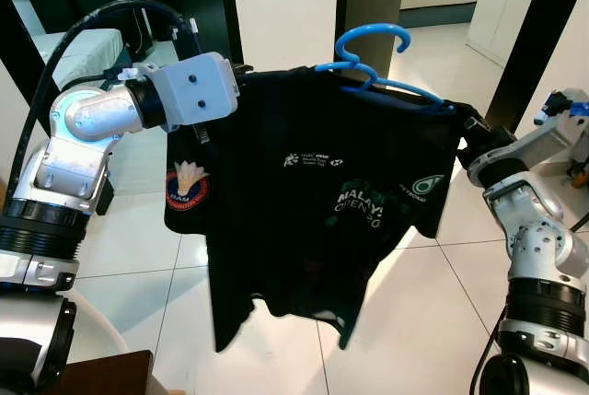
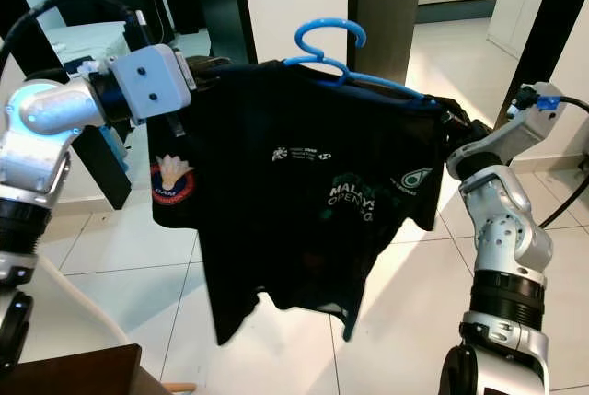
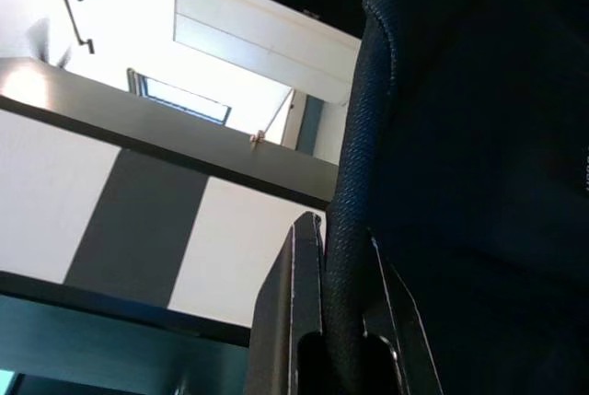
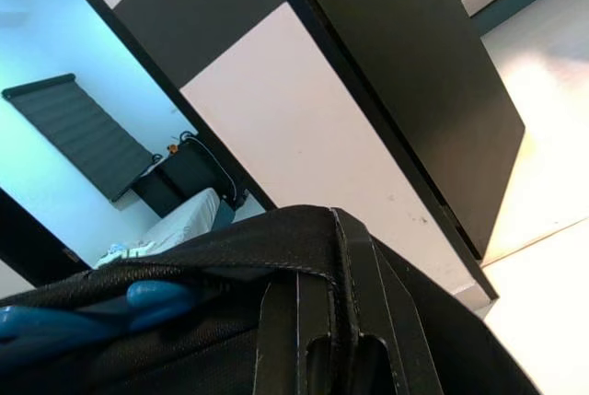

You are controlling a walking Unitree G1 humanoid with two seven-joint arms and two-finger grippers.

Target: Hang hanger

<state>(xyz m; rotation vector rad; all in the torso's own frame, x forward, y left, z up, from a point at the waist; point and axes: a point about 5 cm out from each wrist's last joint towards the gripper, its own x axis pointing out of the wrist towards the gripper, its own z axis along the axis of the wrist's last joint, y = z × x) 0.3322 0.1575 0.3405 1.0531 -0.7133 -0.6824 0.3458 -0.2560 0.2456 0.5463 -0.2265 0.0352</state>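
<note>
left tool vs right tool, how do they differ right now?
The left tool grips the black shirt at one shoulder, the right tool at the other. The blue hanger shows beside the right tool's fingers, not the left's. Both are shut on fabric, holding the shirt spread.

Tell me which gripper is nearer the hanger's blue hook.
Right, narrowly. The right gripper pinches the black shirt at the shoulder just below the hook; the left gripper pinches the opposite shoulder, farther from it.
</note>
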